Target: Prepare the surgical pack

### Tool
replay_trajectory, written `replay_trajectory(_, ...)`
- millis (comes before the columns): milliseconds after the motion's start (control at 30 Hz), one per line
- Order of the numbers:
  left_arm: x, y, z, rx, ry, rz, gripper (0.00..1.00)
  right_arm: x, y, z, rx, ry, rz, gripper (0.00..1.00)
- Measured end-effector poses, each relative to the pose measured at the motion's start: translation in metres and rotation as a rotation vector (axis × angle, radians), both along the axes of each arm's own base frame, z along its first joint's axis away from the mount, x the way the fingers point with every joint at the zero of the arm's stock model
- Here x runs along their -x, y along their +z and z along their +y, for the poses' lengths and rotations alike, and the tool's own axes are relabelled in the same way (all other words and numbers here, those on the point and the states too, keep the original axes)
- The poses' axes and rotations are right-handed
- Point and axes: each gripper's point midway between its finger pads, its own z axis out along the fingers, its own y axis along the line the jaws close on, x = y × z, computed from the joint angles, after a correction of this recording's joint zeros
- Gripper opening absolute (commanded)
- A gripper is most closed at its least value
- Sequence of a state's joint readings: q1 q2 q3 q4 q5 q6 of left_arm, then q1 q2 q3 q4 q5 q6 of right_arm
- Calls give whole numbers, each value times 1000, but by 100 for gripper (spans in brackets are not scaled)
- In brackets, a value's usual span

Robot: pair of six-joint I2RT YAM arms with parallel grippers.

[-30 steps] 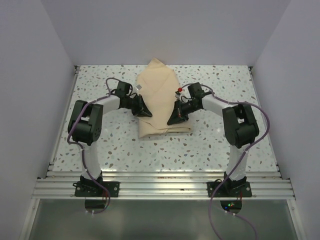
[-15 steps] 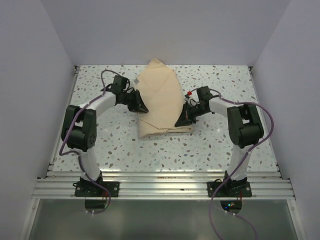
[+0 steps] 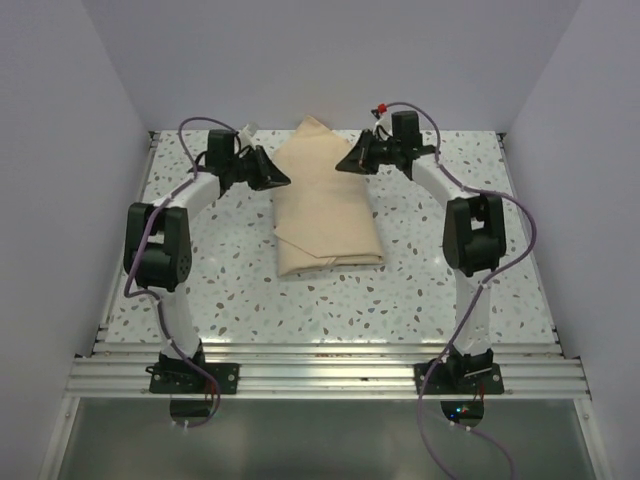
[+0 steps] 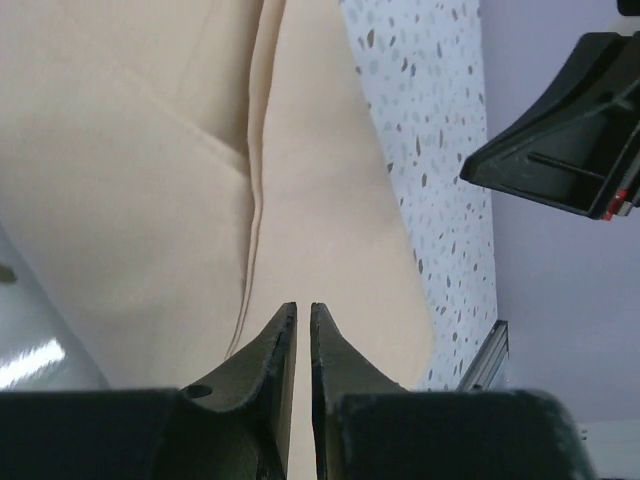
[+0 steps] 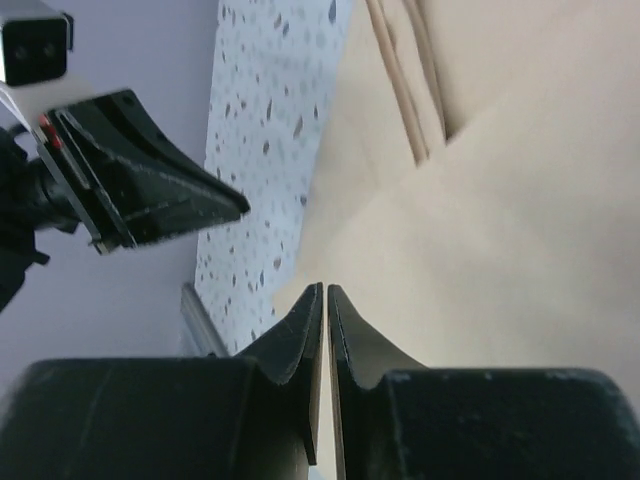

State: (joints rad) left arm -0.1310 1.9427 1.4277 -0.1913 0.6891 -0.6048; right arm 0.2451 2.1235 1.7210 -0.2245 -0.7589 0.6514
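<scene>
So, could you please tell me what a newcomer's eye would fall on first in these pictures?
The folded tan wrap bundle stands out first, lying in the middle of the speckled table with its narrow end towards the back wall. Next come the two arms stretched to that far end, where the left end effector and right end effector point at the bundle from either side. Both are closed and hold nothing.

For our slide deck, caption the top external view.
Left end effector and right end effector flank the far end of the folded tan wrap bundle on the speckled table.
</scene>
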Motion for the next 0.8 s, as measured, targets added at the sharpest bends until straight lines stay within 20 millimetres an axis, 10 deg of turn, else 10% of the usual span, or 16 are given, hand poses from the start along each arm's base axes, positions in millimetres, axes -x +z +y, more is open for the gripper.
replay_trajectory(200, -48, -12, -19, 126, -11, -73, 13, -81, -3, 11, -86, -39, -123, 10)
replay_trajectory(333, -68, -43, -25, 188, 3, -43, 14, -110, -49, 4, -128, -77, -76, 9)
replay_trajectory(567, -98, -74, -25, 245, 31, 3, 13, -117, -130, -12, -123, -102, 54, 9)
replay_trajectory(800, -97, -110, -16, 238, 63, 104, 10, -115, -133, -12, -140, -92, 70, 9)
